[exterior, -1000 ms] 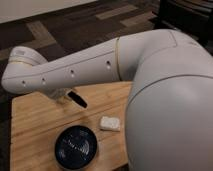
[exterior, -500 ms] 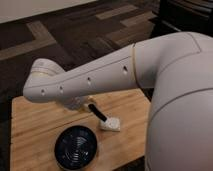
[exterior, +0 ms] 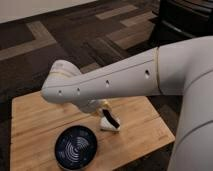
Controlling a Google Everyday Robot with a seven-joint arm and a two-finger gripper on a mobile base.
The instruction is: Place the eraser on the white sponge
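Note:
The black eraser point(exterior: 111, 120) is held tilted in my gripper point(exterior: 105, 113), which hangs under the white arm over the middle of the wooden table point(exterior: 35, 120). The gripper is shut on the eraser's upper end. The eraser's lower end hangs higher than the white sponge point(exterior: 107, 127), which sits on the table just right of the bowl. The arm hides most of the gripper.
A dark blue patterned bowl point(exterior: 76, 147) stands at the table's front, left of the sponge. The arm's large white body point(exterior: 192, 125) fills the right side. Dark carpet surrounds the table, and dark furniture point(exterior: 185, 20) stands at the back right.
The arm has swung right and down, carrying the eraser from the table's left-middle toward the white sponge, where its lower end still hangs higher than the pad.

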